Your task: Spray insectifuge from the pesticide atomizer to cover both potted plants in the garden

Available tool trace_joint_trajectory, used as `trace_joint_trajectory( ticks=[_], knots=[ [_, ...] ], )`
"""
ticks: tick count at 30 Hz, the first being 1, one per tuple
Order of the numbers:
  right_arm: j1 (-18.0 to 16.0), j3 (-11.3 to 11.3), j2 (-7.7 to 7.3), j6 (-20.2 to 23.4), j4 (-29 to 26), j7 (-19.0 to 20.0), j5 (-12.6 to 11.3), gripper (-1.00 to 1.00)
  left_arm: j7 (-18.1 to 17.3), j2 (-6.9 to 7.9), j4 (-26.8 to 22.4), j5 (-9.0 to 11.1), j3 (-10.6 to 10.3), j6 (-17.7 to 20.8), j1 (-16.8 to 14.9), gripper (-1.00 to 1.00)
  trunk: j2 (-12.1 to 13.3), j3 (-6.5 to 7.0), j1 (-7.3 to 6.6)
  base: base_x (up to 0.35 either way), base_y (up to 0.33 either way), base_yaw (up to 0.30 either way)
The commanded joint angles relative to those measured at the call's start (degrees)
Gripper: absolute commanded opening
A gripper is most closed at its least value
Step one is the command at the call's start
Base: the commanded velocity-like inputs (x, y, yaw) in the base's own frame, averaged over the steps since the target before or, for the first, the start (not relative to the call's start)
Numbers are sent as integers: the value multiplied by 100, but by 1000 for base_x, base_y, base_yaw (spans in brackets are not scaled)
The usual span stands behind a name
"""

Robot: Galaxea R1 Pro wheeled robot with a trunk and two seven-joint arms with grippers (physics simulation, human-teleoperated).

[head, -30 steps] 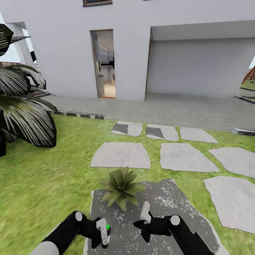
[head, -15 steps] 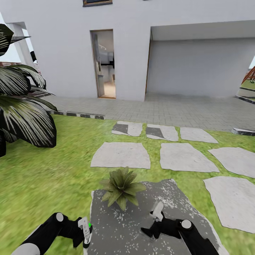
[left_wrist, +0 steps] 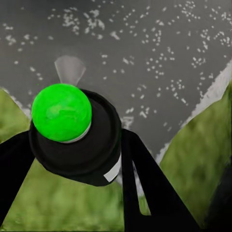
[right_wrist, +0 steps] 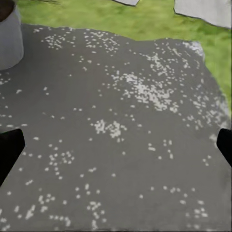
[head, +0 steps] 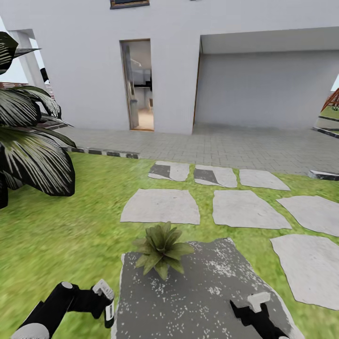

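Observation:
One potted plant (head: pixel 161 249), a low rosette of olive leaves, stands at the far edge of a dark speckled stone slab (head: pixel 202 292) in the garden lawn. My left gripper (head: pixel 107 308) hangs low over the slab's left edge, shut on the pesticide atomizer (head: pixel 108 312). In the left wrist view the atomizer's dark body (left_wrist: pixel 87 145) with its green dot (left_wrist: pixel 62 112) sits between the black fingers (left_wrist: pixel 145 188). My right gripper (head: pixel 254 308) is low over the slab's near right part, open and holding nothing. Its fingertips (right_wrist: pixel 9 150) spread wide over the slab, and the plant's grey pot (right_wrist: pixel 8 41) is beyond them.
Pale stepping slabs (head: pixel 161 205) lie in the grass beyond the plant. A dark palm (head: pixel 33 155) fills the left side. Grey paving (head: pixel 226 146) runs to the white house wall with an open doorway (head: pixel 140 84).
Both arms have moved apart. The left gripper with the atomizer moved left to the slab's edge, and the right gripper moved right and lower.

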Motion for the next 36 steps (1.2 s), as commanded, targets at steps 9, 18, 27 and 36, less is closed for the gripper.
trace_joint_trajectory(
  ticks=[9, 18, 27, 36],
  knots=[
    [-3, -73, 4, -84, 494, -788, -11, 100, -92, -48, -66, -34, -413, 2345, -513, -100, -2, -5, -1, 0, 0, 0],
    [-3, -1311, -10, -68, 761, -794, 0, 100, -1308, -211, -66, -56, -2662, 4536, -2098, -100, -2, -5, -1, 0, 0, 0],
    [-3, -1320, 28, -61, 767, -782, 20, 100, -1306, -215, -67, -57, -2680, 4530, -2101, -100, -2, -5, -1, 0, 0, 0],
    [-3, -1326, 20, -61, 766, -782, 21, 100, -1306, -168, -67, -50, -2680, 4522, -2073, -100, -2, -5, -1, 0, 0, 0]
  ],
)
